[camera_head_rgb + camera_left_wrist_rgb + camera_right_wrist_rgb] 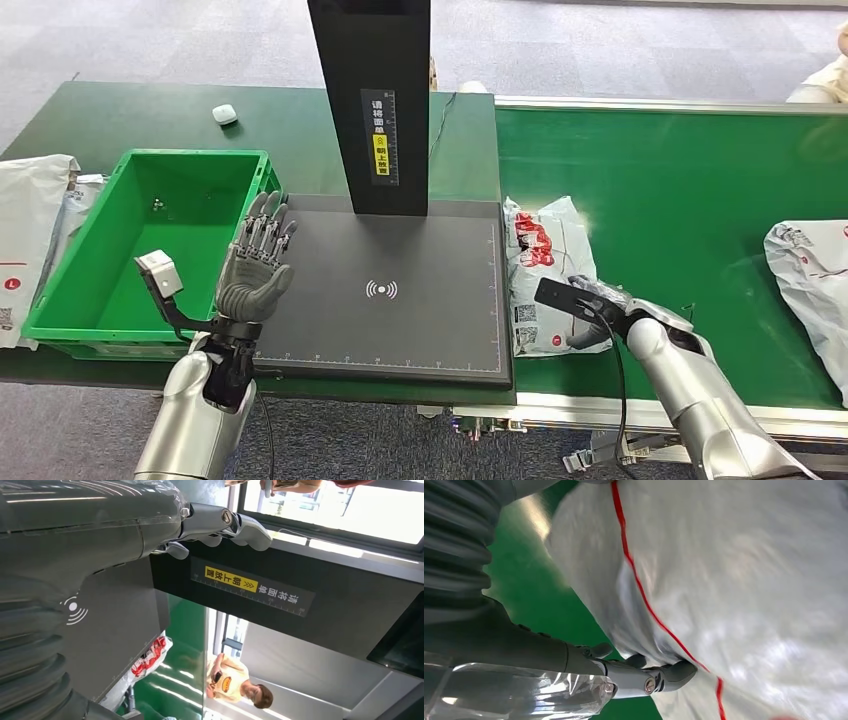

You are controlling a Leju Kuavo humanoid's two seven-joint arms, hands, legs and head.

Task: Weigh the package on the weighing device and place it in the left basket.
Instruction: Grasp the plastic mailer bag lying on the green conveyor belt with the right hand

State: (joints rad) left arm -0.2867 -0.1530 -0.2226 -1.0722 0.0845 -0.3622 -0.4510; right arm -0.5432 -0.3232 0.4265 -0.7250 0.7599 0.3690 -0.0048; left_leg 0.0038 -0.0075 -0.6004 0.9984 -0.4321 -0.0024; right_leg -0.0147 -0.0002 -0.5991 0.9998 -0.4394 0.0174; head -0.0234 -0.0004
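Observation:
The package (545, 268), a white bag with red print, lies flat on the green belt just right of the scale plate (390, 290). My right hand (592, 318) is at its near right edge. In the right wrist view its fingers press into a fold of the bag (734, 580). My left hand (256, 268) is raised over the plate's left edge, fingers spread, holding nothing. The left wrist view shows those fingers (225, 524) in front of the black post. The green basket (70, 262) stands left of the scale.
A black post (375, 100) rises from the back of the scale. Another white bag (812, 270) lies far right on the belt (680, 200). More bags (28, 230) sit left of the basket. A small white object (224, 114) lies behind it. A person (235, 685) stands beyond the belt.

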